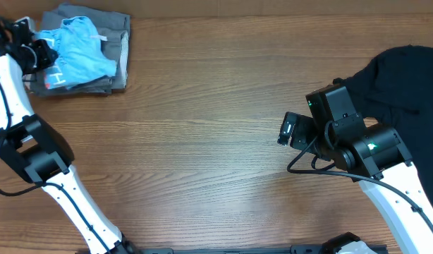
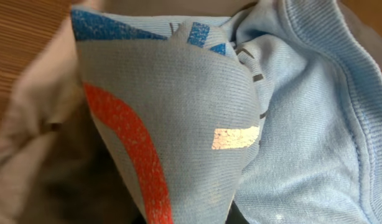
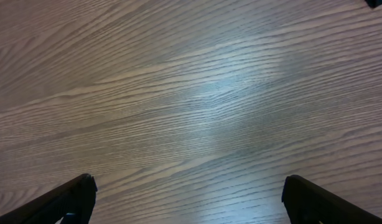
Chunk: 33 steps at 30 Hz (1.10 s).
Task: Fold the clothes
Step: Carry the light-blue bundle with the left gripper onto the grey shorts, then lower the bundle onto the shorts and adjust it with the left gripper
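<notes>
— At eleven o'clock on the wooden table (image 1: pixel 202 106), what is shown of the folding?

— A light blue T-shirt (image 1: pixel 79 53) is seen crumpled on a pile of grey folded garments (image 1: pixel 118 39); it is judged not yet folded. The left gripper (image 1: pixel 39 55) is set against its nine o'clock edge. The left wrist view is filled by cloth, and the gripper is nearly closed on it.

— And what is left?

— A black T-shirt (image 1: pixel 407 77) is heaped at three o'clock, unfolded. The right gripper (image 1: pixel 285 130) is held near it, toward the centre, over bare wood, with fingers spread wide and nothing gripped. Part of the task is judged undone. Nothing is seen blocking the middle; only the grey pile under the blue shirt might be disturbed.
</notes>
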Each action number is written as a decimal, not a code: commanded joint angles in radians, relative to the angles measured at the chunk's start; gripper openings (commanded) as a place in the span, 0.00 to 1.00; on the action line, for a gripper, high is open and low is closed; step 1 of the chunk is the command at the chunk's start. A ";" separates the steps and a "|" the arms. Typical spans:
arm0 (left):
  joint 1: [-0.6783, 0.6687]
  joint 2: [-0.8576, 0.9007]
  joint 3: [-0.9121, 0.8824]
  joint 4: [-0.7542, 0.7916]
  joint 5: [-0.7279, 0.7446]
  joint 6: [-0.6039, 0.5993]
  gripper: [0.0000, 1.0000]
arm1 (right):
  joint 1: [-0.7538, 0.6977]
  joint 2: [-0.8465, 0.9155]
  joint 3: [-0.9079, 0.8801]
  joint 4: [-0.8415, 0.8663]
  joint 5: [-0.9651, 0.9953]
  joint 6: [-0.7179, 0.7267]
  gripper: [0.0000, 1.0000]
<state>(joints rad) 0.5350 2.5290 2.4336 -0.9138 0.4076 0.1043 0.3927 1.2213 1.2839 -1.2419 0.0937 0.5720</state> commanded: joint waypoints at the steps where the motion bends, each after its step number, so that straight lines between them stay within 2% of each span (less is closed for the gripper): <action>1: 0.027 -0.016 0.024 0.038 -0.024 -0.001 0.06 | -0.002 0.000 0.006 0.006 0.010 0.002 1.00; 4: 0.026 -0.016 0.024 0.066 -0.021 -0.002 0.10 | -0.002 0.000 0.006 0.006 0.010 0.002 1.00; 5: 0.023 -0.016 0.024 0.078 -0.021 -0.014 0.27 | -0.002 0.000 0.006 0.006 0.010 0.002 1.00; 7: 0.021 -0.015 0.024 0.081 -0.022 -0.025 0.48 | -0.002 0.000 0.006 0.006 0.010 0.002 1.00; 9: 0.020 -0.015 0.023 0.081 -0.022 -0.044 0.90 | -0.002 0.000 0.006 0.006 0.010 0.002 1.00; 10: 0.020 -0.015 0.023 0.081 -0.023 -0.061 1.00 | -0.002 0.000 0.006 0.006 0.010 0.002 1.00; 16: 0.020 -0.026 0.024 0.077 -0.019 -0.188 1.00 | -0.002 0.000 0.006 0.006 0.010 0.002 1.00; 23: 0.019 -0.124 0.024 0.069 0.064 -0.194 1.00 | -0.002 0.000 0.006 0.006 0.010 0.002 1.00; 27: 0.010 -0.191 0.024 0.080 0.054 -0.271 0.97 | -0.002 0.000 0.006 0.006 0.010 0.002 1.00; 31: -0.023 -0.202 0.024 0.074 0.056 -0.335 0.33 | -0.002 0.000 0.006 0.006 0.010 0.002 1.00; 33: -0.056 -0.193 0.023 0.070 0.052 -0.337 0.09 | -0.002 0.000 0.006 0.006 0.010 0.002 1.00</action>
<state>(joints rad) 0.5362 2.3451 2.4432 -0.8375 0.4404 -0.1810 0.3927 1.2217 1.2835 -1.2423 0.0937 0.5724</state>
